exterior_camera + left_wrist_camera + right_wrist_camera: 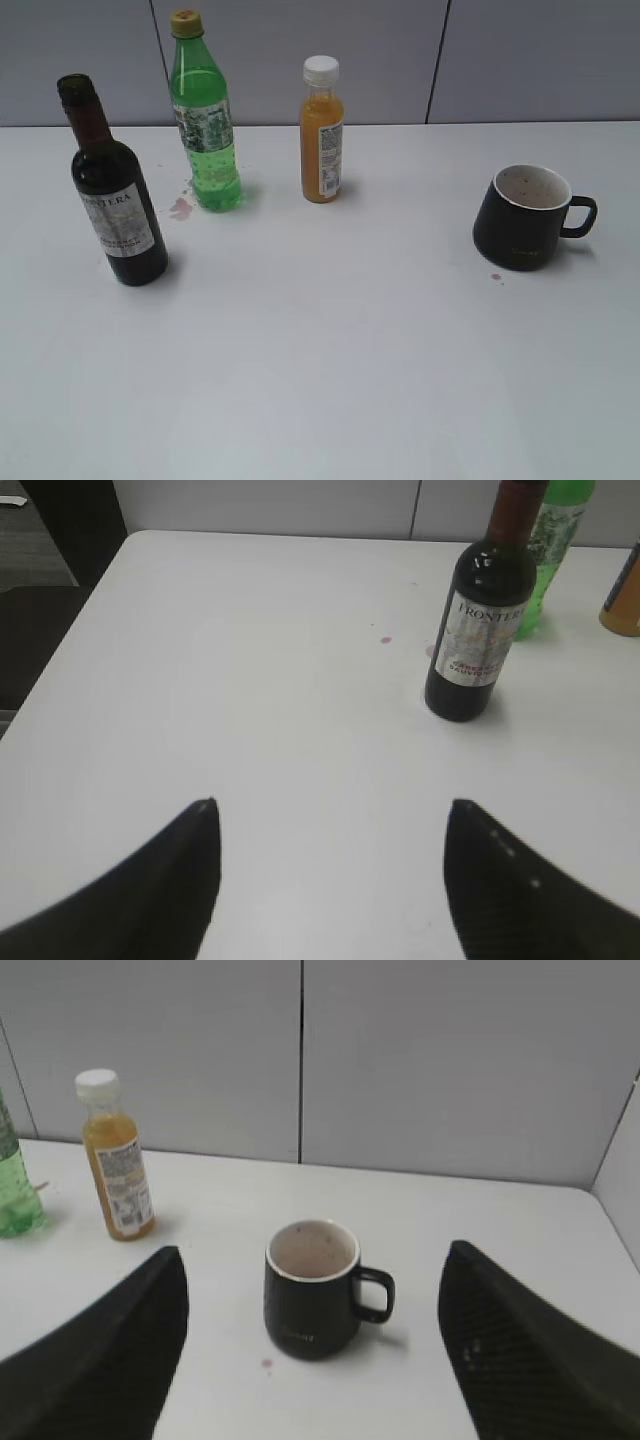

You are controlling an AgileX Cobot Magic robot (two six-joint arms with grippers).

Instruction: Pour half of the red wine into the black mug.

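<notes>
The red wine is in a dark glass bottle [113, 190] with a white label, upright at the left of the white table, its neck open at the top. From the left wrist view the same wine bottle [480, 620] stands ahead and to the right of my left gripper [330, 805], which is open and empty. The black mug [528, 217] sits upright at the right, handle pointing right, its white inside stained pink. My right gripper [313, 1250] is open, and the mug [312, 1302] stands ahead between its fingers, untouched. Neither arm shows in the exterior view.
A bright green plastic bottle [205, 125] and a small orange juice bottle [322, 130] stand at the back of the table [330, 350]. Small pink stains [181, 207] lie by the green bottle and in front of the mug. A grey panel wall runs behind.
</notes>
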